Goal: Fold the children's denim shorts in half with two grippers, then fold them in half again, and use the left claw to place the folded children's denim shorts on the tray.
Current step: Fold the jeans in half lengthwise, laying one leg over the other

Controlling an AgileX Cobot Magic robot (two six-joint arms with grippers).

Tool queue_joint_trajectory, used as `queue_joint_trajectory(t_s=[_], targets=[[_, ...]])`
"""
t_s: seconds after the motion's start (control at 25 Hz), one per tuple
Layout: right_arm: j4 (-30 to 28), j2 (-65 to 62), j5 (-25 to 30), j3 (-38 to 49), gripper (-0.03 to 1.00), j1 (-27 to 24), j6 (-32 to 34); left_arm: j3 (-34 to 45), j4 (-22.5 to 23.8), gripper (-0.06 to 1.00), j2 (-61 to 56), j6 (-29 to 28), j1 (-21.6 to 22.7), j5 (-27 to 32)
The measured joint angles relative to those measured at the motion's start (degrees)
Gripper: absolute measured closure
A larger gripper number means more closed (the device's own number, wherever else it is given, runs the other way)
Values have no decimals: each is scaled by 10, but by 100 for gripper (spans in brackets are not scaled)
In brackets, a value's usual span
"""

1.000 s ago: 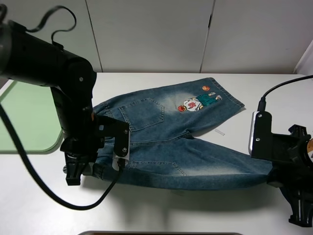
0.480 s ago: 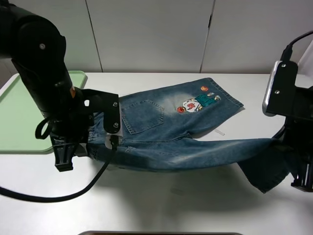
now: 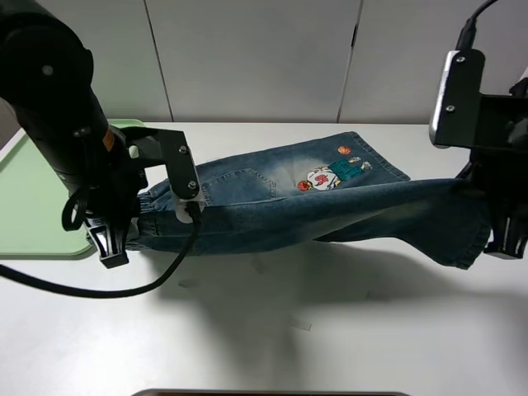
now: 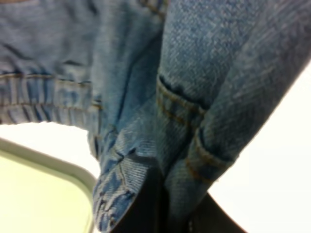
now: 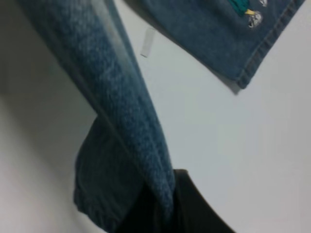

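The left pincer (image 4: 154, 206) is clenched on the gathered waistband end of the faded blue denim children's shorts (image 3: 330, 216), its black tips buried in a bunched fold of cloth beside a stitched seam. The right pincer (image 5: 163, 211) is likewise clamped on the denim. It pinches the hem end of the near leg, and the cuff droops below the grip.

Between the two holds, that near leg hangs clear of the white counter (image 3: 272, 338) as a stretched band, with its shadow beneath it. The far leg, with the small cartoon patch (image 3: 324, 176) and a back pocket (image 3: 239, 188), lies flat on the counter.

Gripping both ends at once seems meant to keep the raised half straight, so it can be carried over the resting half without sagging or twisting. I judge this to be the first fold in half, under way and not yet laid down.

The pale green rectangular plastic tray (image 3: 33, 206) sits on the counter just beside the left arm. That puts it close to hand for the left pincer's later delivery of the folded shorts.
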Motion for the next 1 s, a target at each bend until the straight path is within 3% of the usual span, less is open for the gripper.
queue_joint_trajectory(t_s=[0.2,0.44,0.64,1.0], targets=[[-46,102,0,-61,99,0,0,0,44,92,0,-67,0,-23],[-75,199,-4,-139,99,0,0,0,134,92,1,-163,1,-84],[-73,254,-27,-187,99,-21,0,0,188,92,20,-220,18,-101],[-56,298,-115,-212,99,-62,-1,0,197,92,40,-242,84,-174]])
